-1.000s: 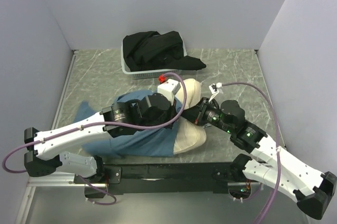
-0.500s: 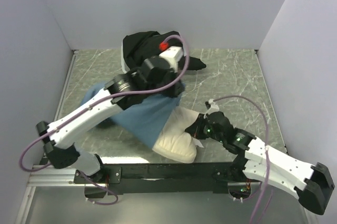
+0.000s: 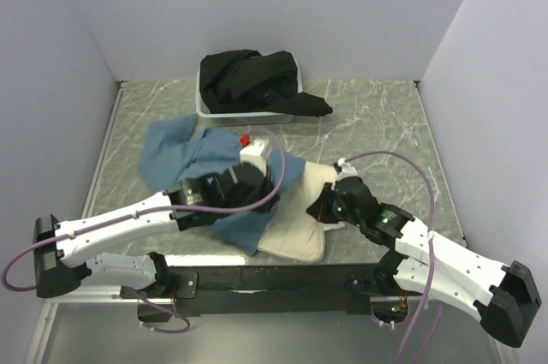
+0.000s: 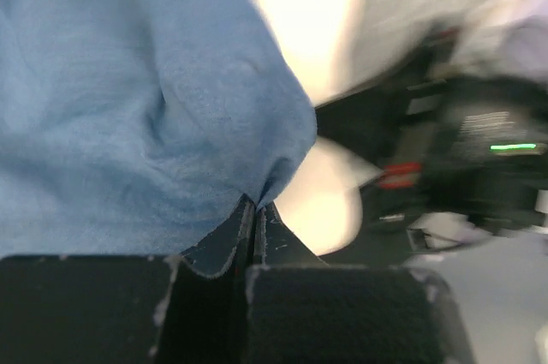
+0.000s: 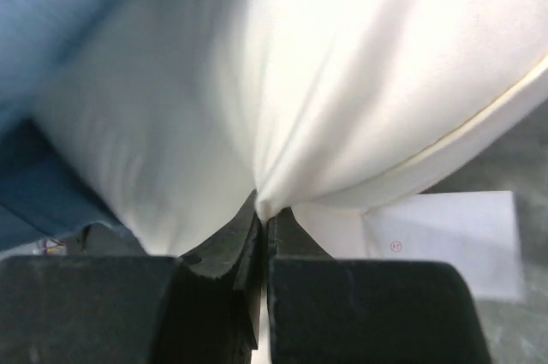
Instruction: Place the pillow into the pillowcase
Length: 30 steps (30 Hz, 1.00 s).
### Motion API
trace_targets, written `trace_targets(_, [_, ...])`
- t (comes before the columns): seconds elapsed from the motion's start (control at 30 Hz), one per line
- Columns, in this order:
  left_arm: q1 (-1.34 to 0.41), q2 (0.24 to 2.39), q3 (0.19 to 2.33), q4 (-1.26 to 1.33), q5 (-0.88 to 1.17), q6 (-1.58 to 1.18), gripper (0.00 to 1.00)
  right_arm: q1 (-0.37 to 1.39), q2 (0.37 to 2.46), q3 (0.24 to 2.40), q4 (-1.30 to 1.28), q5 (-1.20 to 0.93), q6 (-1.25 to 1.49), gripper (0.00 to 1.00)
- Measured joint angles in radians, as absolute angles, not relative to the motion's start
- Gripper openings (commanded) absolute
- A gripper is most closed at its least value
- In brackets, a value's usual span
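The cream-white pillow (image 3: 300, 223) lies near the table's front, its left part under the slate-blue pillowcase (image 3: 184, 150). My left gripper (image 3: 272, 177) is shut on a fold of the pillowcase (image 4: 128, 107); the jaws pinch the blue cloth, with the pillow (image 4: 300, 13) beyond. My right gripper (image 3: 318, 207) is shut on the pillow's right edge; in the right wrist view the jaws pinch a fold of the pillow (image 5: 342, 81), with its white tag (image 5: 445, 235) beside them and the pillowcase (image 5: 51, 30) at the left.
A white basket (image 3: 244, 116) holding a black cloth (image 3: 257, 77) stands at the back middle. Grey walls close in the marbled table (image 3: 377, 116) on three sides. A black rail (image 3: 274, 278) runs along the front edge.
My left arm has dropped back toward the front, pulling the pillowcase lower over the pillow. The pillowcase's far end has spread to the back left. My right gripper has shifted slightly with the pillow.
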<state>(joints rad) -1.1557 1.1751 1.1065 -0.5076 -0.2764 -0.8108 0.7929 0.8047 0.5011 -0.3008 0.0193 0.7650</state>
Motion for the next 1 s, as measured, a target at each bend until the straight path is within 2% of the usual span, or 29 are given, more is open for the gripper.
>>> trace_targets(0.07, [-1.168, 1.159, 1.002, -0.511, -0.314, -0.869, 0.04, 0.793, 0.817, 0.483, -0.323, 0.018, 0.765, 0.00])
trace_targets(0.17, [-1.191, 1.147, 0.886, -0.508, -0.341, -0.947, 0.05, 0.793, 0.797, 0.496, -0.308, 0.013, 0.762, 0.00])
trace_targets(0.37, [-1.219, 1.148, 0.861, -0.490, -0.345, -0.962, 0.01, 0.794, 0.801, 0.534, -0.307, 0.009, 0.753, 0.00])
trace_targets(0.43, [-1.225, 1.162, 0.892, -0.489, -0.336, -0.936, 0.01, 0.794, 0.816, 0.554, -0.315, 0.007, 0.749, 0.10])
trace_targets(0.47, [-1.227, 1.172, 0.917, -0.491, -0.332, -0.920, 0.01, 0.794, 0.823, 0.569, -0.319, 0.007, 0.744, 0.20])
trace_targets(0.53, [-1.228, 1.189, 0.992, -0.512, -0.330, -0.881, 0.01, 0.793, 0.829, 0.591, -0.329, 0.008, 0.738, 0.29])
trace_targets(0.57, [-1.227, 1.193, 1.045, -0.533, -0.331, -0.859, 0.01, 0.787, 0.831, 0.608, -0.340, 0.009, 0.727, 0.43])
trace_targets(0.6, [-1.227, 1.194, 1.100, -0.553, -0.340, -0.842, 0.01, 0.780, 0.834, 0.626, -0.349, 0.010, 0.720, 0.53])
trace_targets(0.67, [-1.227, 1.204, 1.256, -0.628, -0.372, -0.799, 0.01, 0.736, 0.836, 0.661, -0.362, 0.003, 0.707, 0.68])
trace_targets(0.73, [-1.225, 1.217, 1.432, -0.677, -0.432, -0.764, 0.01, 0.657, 0.832, 0.695, -0.368, -0.021, 0.692, 0.79])
trace_targets(0.87, [-1.187, 1.231, 1.692, -0.725, -0.550, -0.740, 0.01, 0.471, 0.815, 0.806, -0.413, -0.086, 0.681, 0.84])
trace_targets(1.0, [-1.115, 1.227, 1.739, -0.696, -0.590, -0.744, 0.01, 0.342, 0.804, 0.947, -0.451, -0.102, 0.680, 0.85])
